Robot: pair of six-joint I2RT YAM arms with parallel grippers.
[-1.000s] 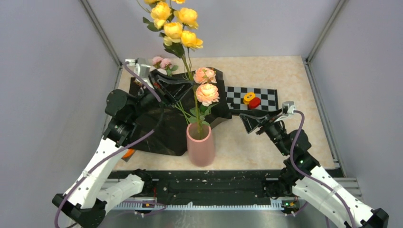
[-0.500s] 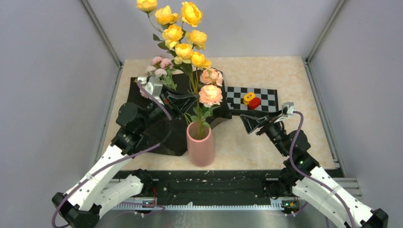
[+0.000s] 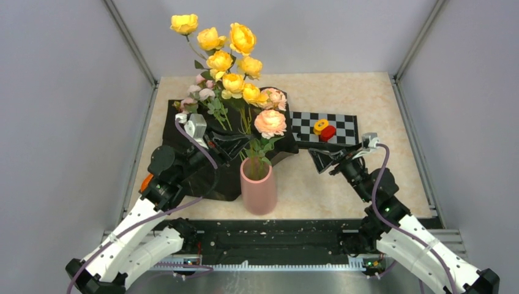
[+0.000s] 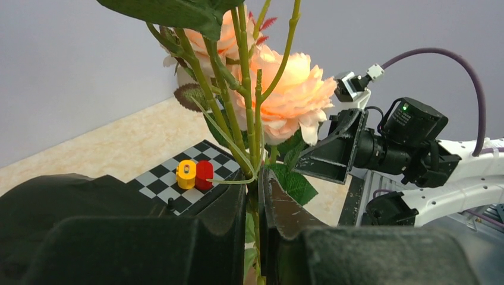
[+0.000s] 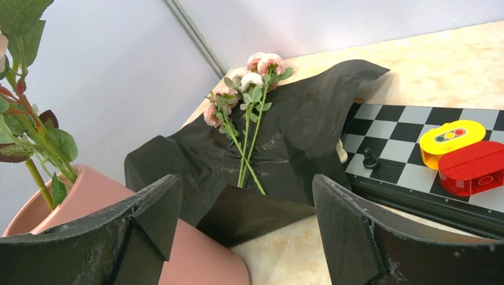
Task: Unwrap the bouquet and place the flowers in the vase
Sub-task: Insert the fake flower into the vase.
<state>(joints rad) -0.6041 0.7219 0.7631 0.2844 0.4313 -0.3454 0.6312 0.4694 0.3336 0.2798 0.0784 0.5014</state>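
Yellow flowers upright in left tool; stems point down toward vase.

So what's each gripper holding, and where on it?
Left gripper pinches the flowers by their lower stems, above the vase; right gripper is open, empty.

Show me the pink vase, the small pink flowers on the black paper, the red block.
pink vase [image 3: 259,196]: overhead view, outer wall.
small pink flowers [image 5: 268,59]: right wrist view, a bloom.
red block [image 3: 328,132]: overhead view, its top.

Robot lab cell, this. Around the beige table stand grey panels and metal posts, a checkerboard mat on it.
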